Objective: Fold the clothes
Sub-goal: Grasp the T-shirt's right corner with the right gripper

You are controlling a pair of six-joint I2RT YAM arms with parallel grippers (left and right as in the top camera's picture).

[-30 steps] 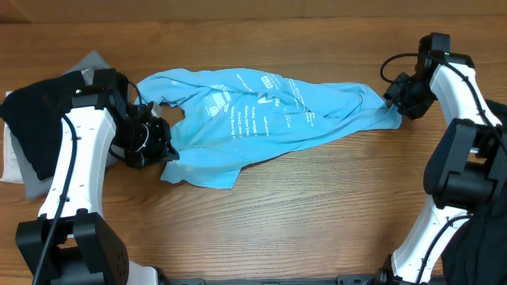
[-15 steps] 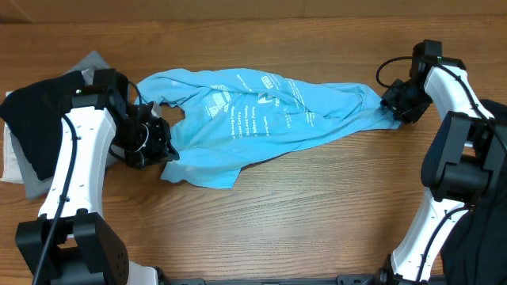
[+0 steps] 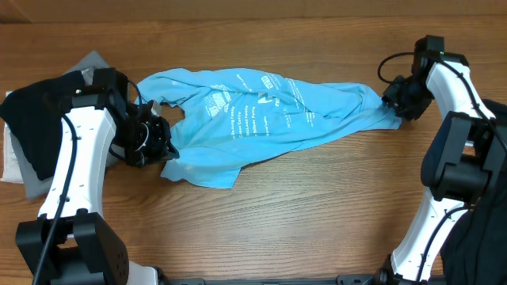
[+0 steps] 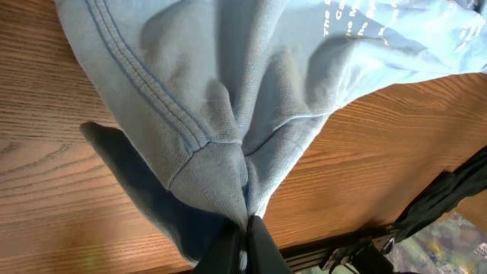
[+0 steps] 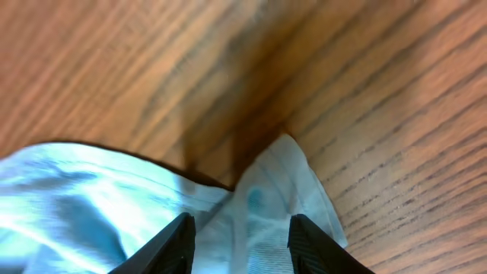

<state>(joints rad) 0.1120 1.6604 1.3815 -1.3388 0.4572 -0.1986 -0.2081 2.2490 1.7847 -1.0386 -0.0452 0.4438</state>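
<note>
A sky-blue T-shirt (image 3: 269, 107) lies rumpled and stretched across the wooden table (image 3: 317, 206), spanning the gap between the two arms. At its near end the left gripper (image 3: 154, 146) is clamped tight on a gathered wad of cloth, with the stitched hem (image 4: 152, 84) and several folds funnelling down into its closed fingers. At the far end the right gripper (image 3: 400, 99) stands with fingers parted and nothing held, while the shirt's pointed corner (image 5: 285, 164) lies flat on the wood between and just ahead of them.

The likely trouble sits at that corner. A close on the tip alone would give a thin hold, and it could slip free once the cloth is tensioned. A low approach could instead shove the corner aside and crumple it.

The left gripper's bunched hold carries more than one layer, so any lift risks dragging the shirt up twisted rather than flat. Behind the left gripper, beyond the arm, a black garment (image 3: 36, 119) and a grey garment (image 3: 97, 60) lie where a swinging elbow might snag them.
</note>
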